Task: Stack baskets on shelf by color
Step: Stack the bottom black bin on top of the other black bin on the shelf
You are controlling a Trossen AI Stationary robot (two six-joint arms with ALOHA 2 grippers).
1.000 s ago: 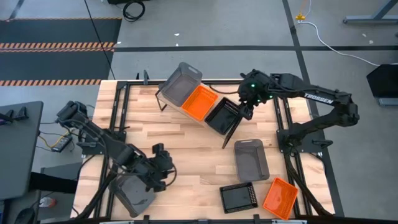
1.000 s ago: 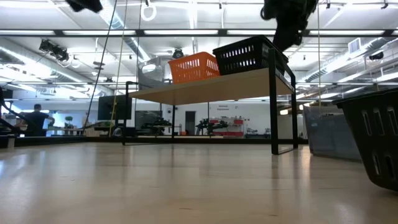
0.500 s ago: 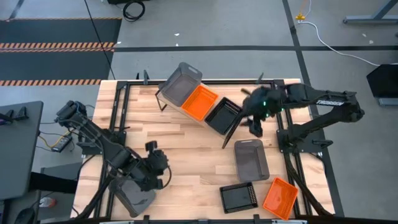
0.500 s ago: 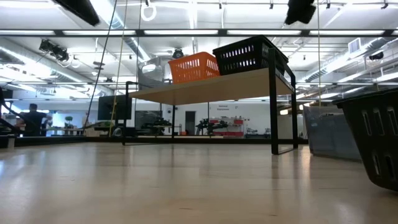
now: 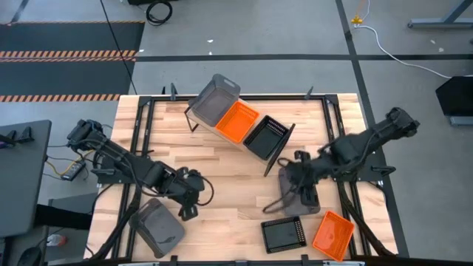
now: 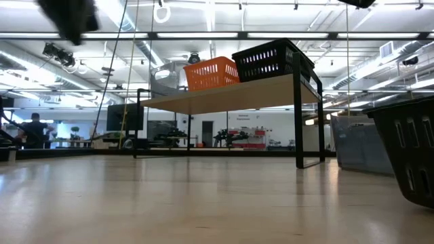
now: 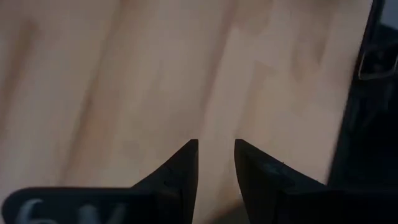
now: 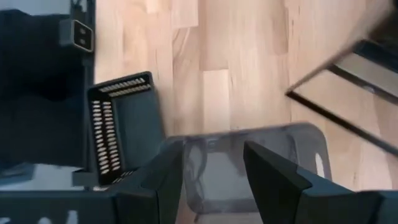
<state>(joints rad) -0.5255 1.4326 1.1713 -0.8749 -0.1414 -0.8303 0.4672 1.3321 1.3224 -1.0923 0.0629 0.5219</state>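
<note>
In the high view the shelf (image 5: 275,154) stands slantwise near the table's far edge and carries a grey basket (image 5: 219,99), an orange basket (image 5: 237,121) and a black basket (image 5: 266,137). My right gripper (image 5: 290,188) is open and hovers over a second grey basket (image 5: 301,193) that rests on its base on the table. In the right wrist view that gripper (image 8: 214,149) has this grey basket (image 8: 249,165) below its fingers. My left gripper (image 5: 188,201) is open over bare wood beside a third grey basket (image 5: 159,229). In the left wrist view that gripper (image 7: 216,149) shows mostly table.
A black basket (image 5: 283,234) and an orange basket (image 5: 332,234) sit by the table's near edge, close to the right arm. The low view shows the shelf (image 6: 230,95) raised on black legs, a black basket (image 6: 410,152) close at the right, and a person far off in the room. Open wood lies mid-table.
My right gripper has left the black basket on the shelf, swung toward the near edge and come to hover over the grey basket on the table. My left arm has shifted slightly toward the far edge, uncovering the grey basket at the near left corner. No basket has moved.
</note>
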